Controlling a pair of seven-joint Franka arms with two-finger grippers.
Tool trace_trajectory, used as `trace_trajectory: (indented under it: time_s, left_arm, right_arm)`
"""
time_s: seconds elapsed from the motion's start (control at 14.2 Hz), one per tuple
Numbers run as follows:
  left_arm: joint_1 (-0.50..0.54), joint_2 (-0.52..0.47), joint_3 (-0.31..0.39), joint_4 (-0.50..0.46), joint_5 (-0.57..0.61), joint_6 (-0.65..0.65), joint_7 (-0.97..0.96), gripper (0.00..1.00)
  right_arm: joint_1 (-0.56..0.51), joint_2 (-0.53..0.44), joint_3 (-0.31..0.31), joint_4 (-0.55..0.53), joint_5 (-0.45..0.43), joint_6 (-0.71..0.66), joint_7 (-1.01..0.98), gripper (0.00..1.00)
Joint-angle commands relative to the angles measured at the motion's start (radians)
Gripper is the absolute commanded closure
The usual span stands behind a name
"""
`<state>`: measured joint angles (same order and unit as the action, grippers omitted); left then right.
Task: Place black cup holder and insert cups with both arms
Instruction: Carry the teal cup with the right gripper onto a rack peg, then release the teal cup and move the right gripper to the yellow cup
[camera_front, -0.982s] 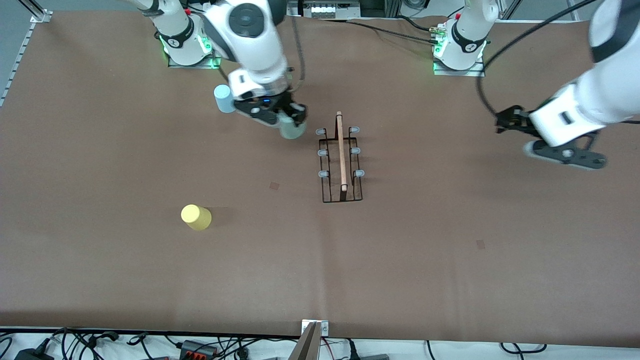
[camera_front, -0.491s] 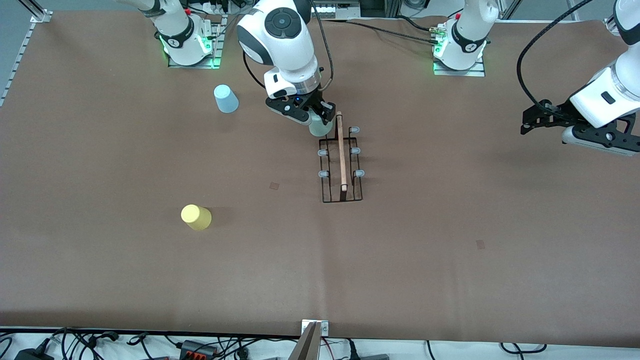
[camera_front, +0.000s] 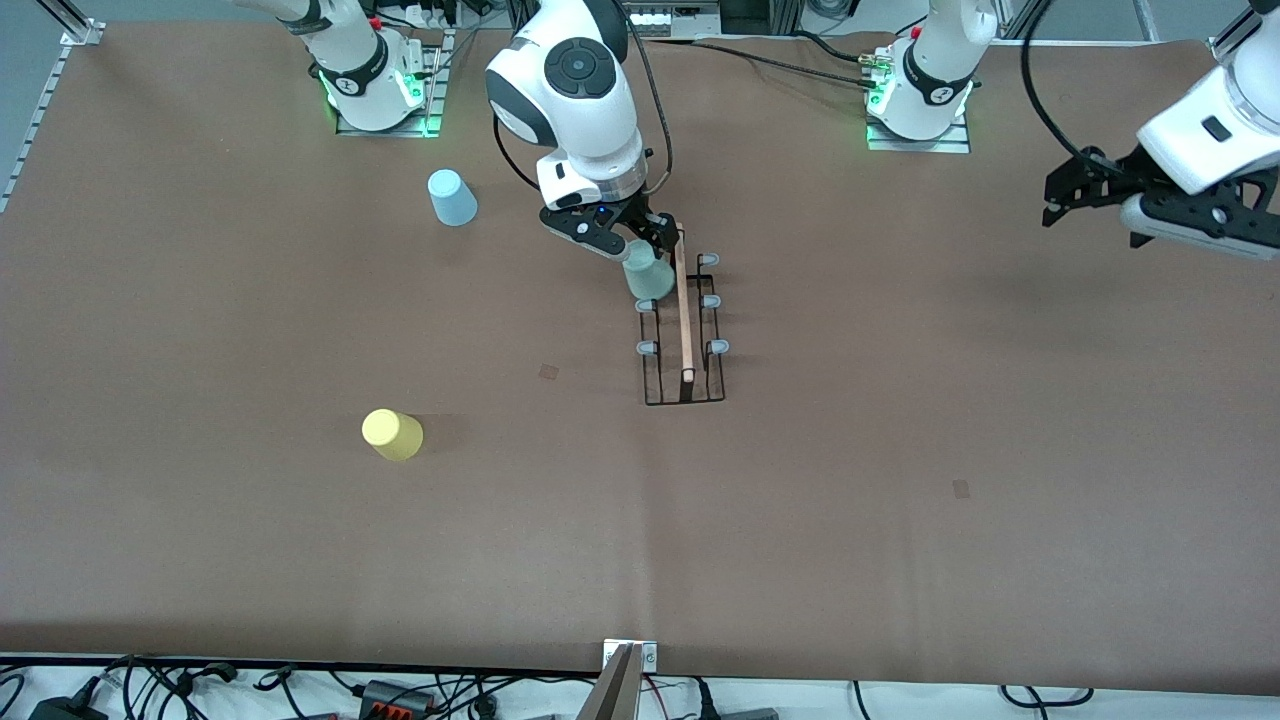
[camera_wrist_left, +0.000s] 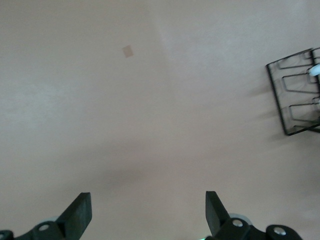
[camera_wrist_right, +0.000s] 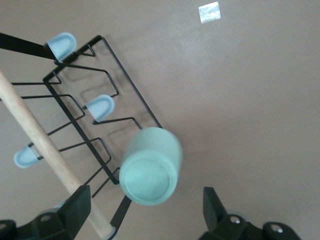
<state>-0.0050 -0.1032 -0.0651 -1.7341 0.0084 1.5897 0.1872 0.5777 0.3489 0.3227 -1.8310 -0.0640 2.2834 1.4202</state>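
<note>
The black cup holder stands mid-table, with its wooden bar along the top. A pale green cup, bottom up, sits over the holder's farthest peg on the side toward the right arm's end. My right gripper hangs just above it, open; its fingers stand apart on either side of the cup without touching it. The light blue cup and the yellow cup stand upside down on the table toward the right arm's end. My left gripper waits open and empty over bare table at the left arm's end.
Both arm bases stand at the table's back edge. Small tape squares lie flat on the brown cover. Cables and a metal bracket run along the front edge. One corner of the holder shows in the left wrist view.
My right gripper carried the green cup from beside the blue cup to the holder's far end and opened, letting it go. My left arm rose and drew back toward its end.
</note>
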Motion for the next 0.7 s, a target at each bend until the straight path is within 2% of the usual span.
trace_trajectory:
  time_s: [0.0, 0.28, 0.49, 0.63]
  left_arm:
    - [0.02, 0.023, -0.013, 0.011, 0.039, -0.016, 0.031, 0.0]
    - [0.022, 0.049, -0.013, 0.062, 0.025, -0.037, -0.015, 0.0]
    - [0.02, 0.054, -0.015, 0.07, 0.024, -0.037, -0.148, 0.0]
    - [0.025, 0.056, -0.009, 0.07, 0.022, -0.031, -0.147, 0.0]
  right_arm:
    - [-0.051, -0.03, -0.008, 0.041, -0.019, -0.083, -0.044, 0.0]
    - [-0.313, -0.076, -0.008, 0.001, -0.02, -0.255, -0.525, 0.0]
    - [-0.485, -0.056, -0.037, -0.008, -0.033, -0.219, -0.852, 0.0]
    - [-0.548, -0.004, -0.05, -0.011, -0.034, -0.118, -0.963, 0.0]
